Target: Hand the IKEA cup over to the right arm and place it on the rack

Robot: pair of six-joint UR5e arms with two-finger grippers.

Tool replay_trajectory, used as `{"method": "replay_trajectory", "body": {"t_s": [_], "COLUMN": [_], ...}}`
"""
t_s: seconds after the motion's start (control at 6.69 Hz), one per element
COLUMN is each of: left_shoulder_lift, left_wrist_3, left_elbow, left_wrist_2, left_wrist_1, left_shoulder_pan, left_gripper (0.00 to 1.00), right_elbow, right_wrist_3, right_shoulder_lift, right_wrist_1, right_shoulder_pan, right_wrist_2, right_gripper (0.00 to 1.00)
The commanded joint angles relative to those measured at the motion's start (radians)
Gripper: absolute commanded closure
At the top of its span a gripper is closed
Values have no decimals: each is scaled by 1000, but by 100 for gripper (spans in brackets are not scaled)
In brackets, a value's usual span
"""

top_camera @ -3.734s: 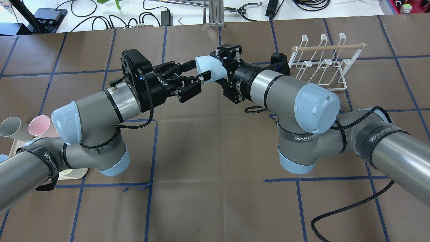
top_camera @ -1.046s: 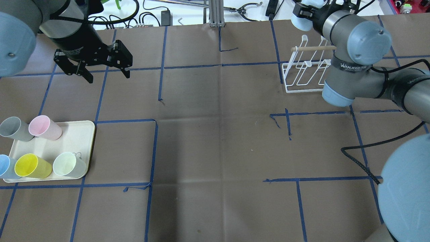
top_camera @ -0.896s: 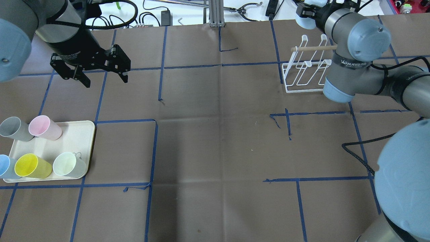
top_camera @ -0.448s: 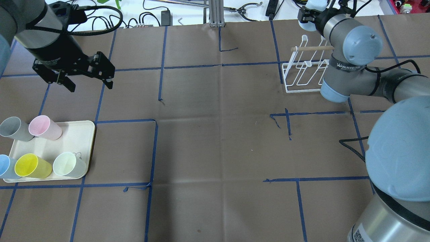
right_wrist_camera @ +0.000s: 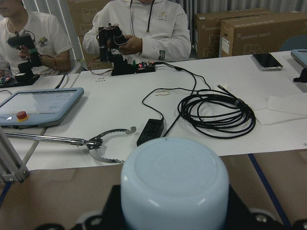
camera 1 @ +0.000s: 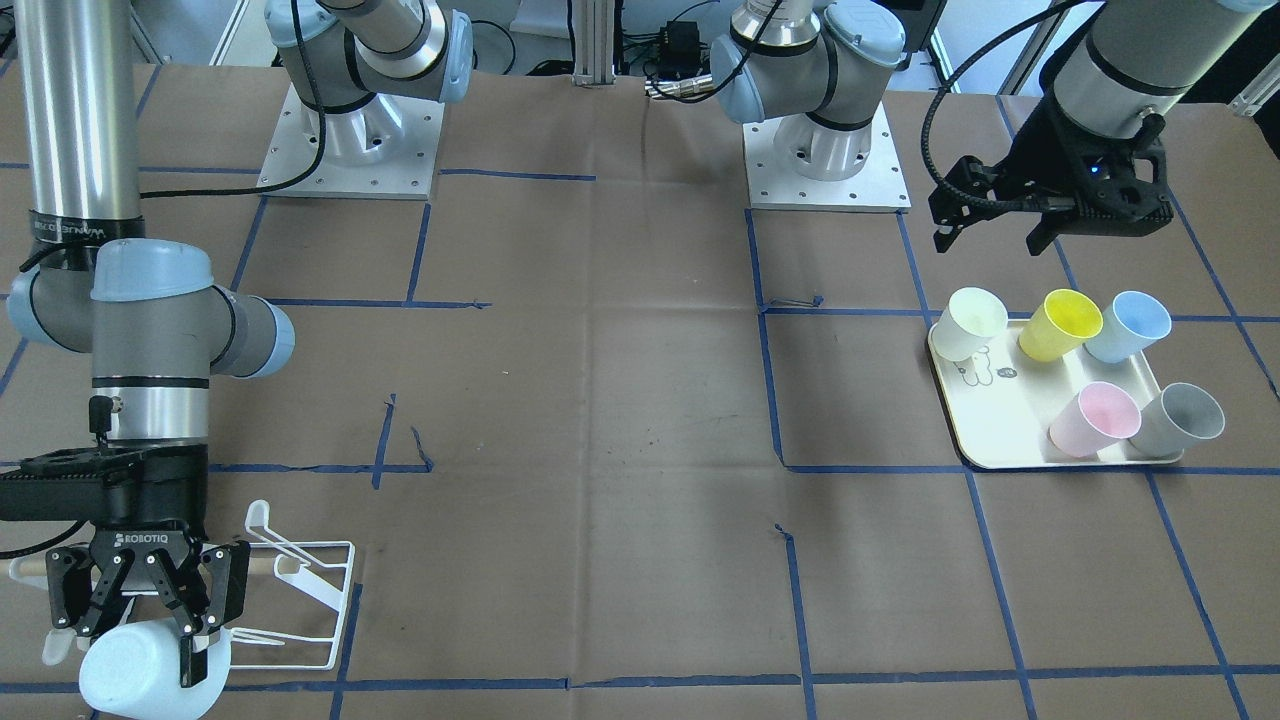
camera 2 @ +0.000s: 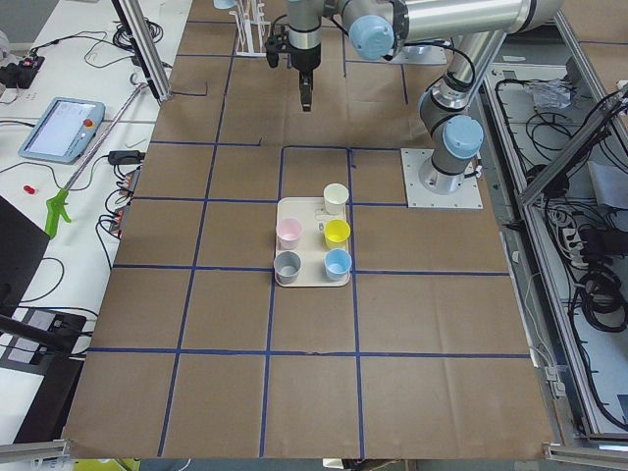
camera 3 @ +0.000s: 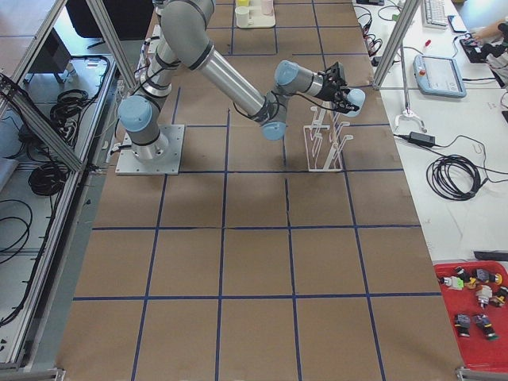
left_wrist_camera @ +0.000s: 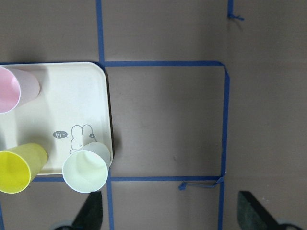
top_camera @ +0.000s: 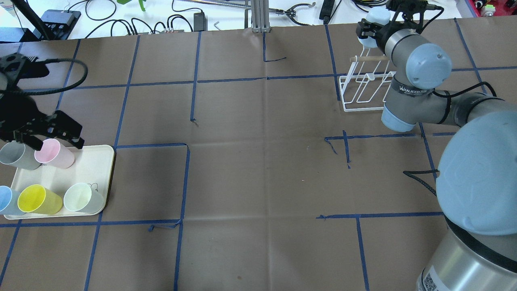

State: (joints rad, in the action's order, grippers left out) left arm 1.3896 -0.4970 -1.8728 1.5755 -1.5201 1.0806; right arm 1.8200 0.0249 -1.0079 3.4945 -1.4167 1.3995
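My right gripper [top_camera: 368, 31] is shut on a pale blue cup [top_camera: 375, 17] and holds it sideways in the air over the far end of the white wire rack [top_camera: 363, 91]. In the front-facing view the gripper [camera 1: 150, 625] points mostly sideways with the cup [camera 1: 140, 672] just beyond the rack [camera 1: 305, 590]. The right wrist view shows the cup's base [right_wrist_camera: 175, 179] between the jaws. My left gripper [top_camera: 44, 135] is open and empty above the far edge of the cream tray [top_camera: 91, 161]; it also shows in the front-facing view [camera 1: 1000, 228]. Its fingertips [left_wrist_camera: 91, 213] frame the tray corner.
The tray [camera 1: 990, 420] holds several cups: grey [top_camera: 14, 155], pink [top_camera: 54, 153], blue [top_camera: 5, 200], yellow [top_camera: 36, 199] and pale green [top_camera: 80, 198]. Cables and tools lie on the white bench [top_camera: 161, 16] beyond the table's far edge. Operators sit behind it.
After the handover at mid-table the arms parted. My open left gripper has moved toward me to above the tray. My right gripper has carried the blue cup to the rack's far end.
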Motion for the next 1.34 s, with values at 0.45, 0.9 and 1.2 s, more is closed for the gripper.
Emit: {"method": "replay_trajectory", "body": {"t_s": [0.45, 0.9, 1.2], "left_shoulder_lift": [9, 44, 121], "left_wrist_3": [-80, -44, -60], "left_elbow": [-331, -452, -473], "left_wrist_2": [-14, -34, -11], "left_wrist_1": [406, 538, 587], "left_shoulder_pan": [-120, -104, -105], "left_gripper": [1, 3, 3], "right_elbow": [50, 42, 38], "right_wrist_3": [6, 0, 7], "right_shoulder_lift": [-5, -6, -9], "right_wrist_1": [-6, -15, -14], "right_shoulder_pan": [-10, -10, -10], "right_wrist_2": [-1, -1, -1], "right_gripper": [52, 0, 0]}}
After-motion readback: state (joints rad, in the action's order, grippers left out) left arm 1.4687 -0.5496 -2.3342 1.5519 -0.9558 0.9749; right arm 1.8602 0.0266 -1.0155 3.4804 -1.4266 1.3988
